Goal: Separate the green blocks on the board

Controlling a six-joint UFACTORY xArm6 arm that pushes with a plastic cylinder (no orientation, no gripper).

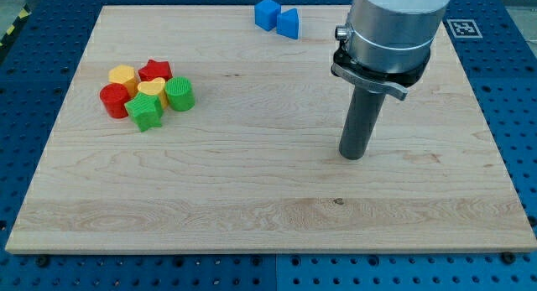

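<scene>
Two green blocks sit in a cluster at the view's left: a round green cylinder (179, 94) and a green star (145, 111) just below-left of it. A yellow heart (152, 89) lies between and above them, touching both. My tip (354, 154) rests on the board right of centre, far to the right of the cluster and touching no block.
The cluster also holds a red cylinder (114, 100), a yellow hexagon (123, 76) and a red star (155, 70). A blue cube-like block (267, 13) and a blue triangle (289, 23) sit together at the view's top edge of the wooden board (268, 224).
</scene>
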